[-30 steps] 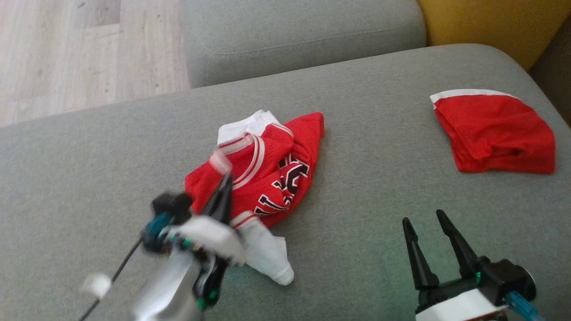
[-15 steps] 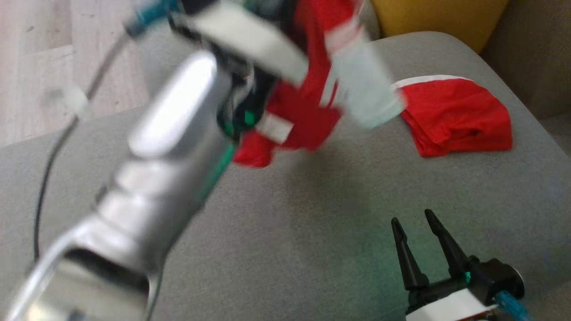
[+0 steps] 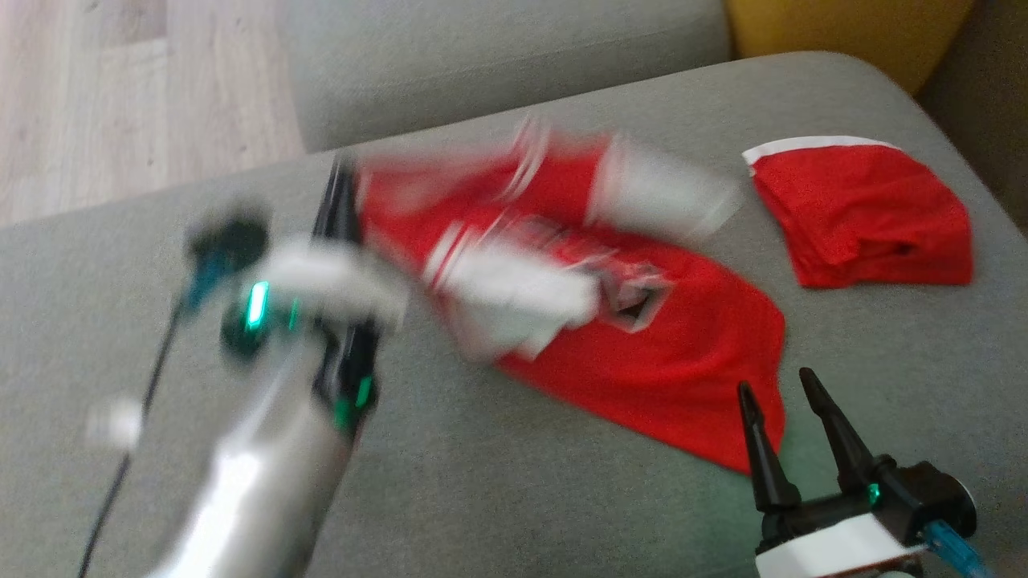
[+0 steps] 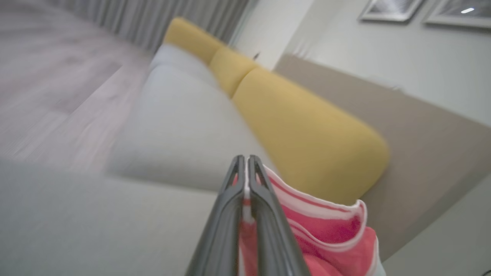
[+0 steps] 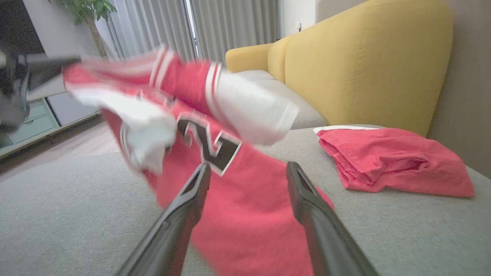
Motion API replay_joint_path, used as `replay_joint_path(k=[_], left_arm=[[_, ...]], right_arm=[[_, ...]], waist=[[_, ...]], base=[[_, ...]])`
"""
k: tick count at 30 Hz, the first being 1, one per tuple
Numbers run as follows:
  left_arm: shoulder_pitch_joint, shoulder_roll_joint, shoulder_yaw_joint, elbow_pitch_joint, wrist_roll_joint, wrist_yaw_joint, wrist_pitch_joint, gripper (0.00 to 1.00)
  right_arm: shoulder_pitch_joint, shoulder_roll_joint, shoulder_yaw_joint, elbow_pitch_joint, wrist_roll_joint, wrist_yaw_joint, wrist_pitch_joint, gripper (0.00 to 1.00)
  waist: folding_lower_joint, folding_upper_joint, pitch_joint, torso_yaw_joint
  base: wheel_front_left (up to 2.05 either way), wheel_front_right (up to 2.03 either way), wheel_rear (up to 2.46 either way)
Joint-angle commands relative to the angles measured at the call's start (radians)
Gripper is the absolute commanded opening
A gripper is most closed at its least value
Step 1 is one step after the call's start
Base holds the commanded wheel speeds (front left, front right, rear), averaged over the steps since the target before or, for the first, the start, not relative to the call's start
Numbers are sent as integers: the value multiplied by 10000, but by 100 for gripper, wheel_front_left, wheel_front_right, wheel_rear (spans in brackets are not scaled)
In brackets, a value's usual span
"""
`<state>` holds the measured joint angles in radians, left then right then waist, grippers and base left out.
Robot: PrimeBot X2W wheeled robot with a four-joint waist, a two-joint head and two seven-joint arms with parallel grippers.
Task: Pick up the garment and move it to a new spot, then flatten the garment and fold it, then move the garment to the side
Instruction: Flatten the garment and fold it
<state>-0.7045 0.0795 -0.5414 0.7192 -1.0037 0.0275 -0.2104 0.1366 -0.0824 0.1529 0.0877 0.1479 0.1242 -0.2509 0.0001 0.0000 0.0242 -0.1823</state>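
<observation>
The garment (image 3: 658, 353) is a red jersey with white sleeves and black lettering. It hangs stretched in the air over the grey sofa seat (image 3: 498, 482), blurred by motion, its lower hem trailing on the cushion. My left gripper (image 3: 341, 193) is shut on its upper edge at the left; in the left wrist view the striped trim (image 4: 314, 209) is pinched between the closed fingers (image 4: 234, 199). My right gripper (image 3: 777, 384) stands open at the lower right, just at the hem, holding nothing. The right wrist view has the garment (image 5: 245, 214) spread before its parted fingers (image 5: 191, 195).
A second red garment (image 3: 867, 221), folded, lies at the far right of the seat. A yellow cushion (image 3: 843, 28) and the sofa back sit beyond it. Another grey seat cushion (image 3: 498, 64) lies ahead, with wooden floor (image 3: 120, 104) at the upper left.
The left gripper lifted the garment off the cushion, swung it up high, and now holds it lower, spread out to the right. The right gripper stayed open in place. The camera shifted.
</observation>
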Motion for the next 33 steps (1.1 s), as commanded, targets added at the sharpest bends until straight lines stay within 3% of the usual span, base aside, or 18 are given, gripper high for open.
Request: replay_joint_path(k=[1,7,13,17,19,20,30,33], left_arm=[[260,372,539,-244,-139,16,-231,0],[2963,637,1350,-449,-114,-16,-500,0],[4267,660,2482,-1816,1256,-35,-510,0],[4501,587,2700,-2372,2257,-175,-511,0],[4573,527,2776,-2553,2773,-195,-511,49],[4609,495,2842,-2631,3032,-152,-511,100],[5737,71,3271,-3848,5629,460,-512,100],[6307,-67,2867,-4287,6400,383,-512,100]], right_arm=[[-170,-183,188,-367,-74,65,-109,100],[-93,-211,85,-416,-111,65,-109,100],[30,-228,97,-381,-173,65,-109,100],[34,-254,193,-334,-203,65,-109,100],[39,-255,232,-304,-209,65,-109,100],[51,-250,232,-293,-215,65,-109,100],[199,-174,157,-311,-246,65,-109,100],[177,-182,98,-330,-254,65,-109,100]], waist=[[-1,0,196,205],[-1,0,279,418],[-1,0,242,742],[-1,0,129,921],[-1,0,45,991],[-1,0,13,1030],[-1,0,0,1398],[-1,0,65,1503]], base=[[0,0,0],[0,0,0],[0,0,0],[0,0,0],[0,0,0],[0,0,0],[0,0,0],[0,0,0]])
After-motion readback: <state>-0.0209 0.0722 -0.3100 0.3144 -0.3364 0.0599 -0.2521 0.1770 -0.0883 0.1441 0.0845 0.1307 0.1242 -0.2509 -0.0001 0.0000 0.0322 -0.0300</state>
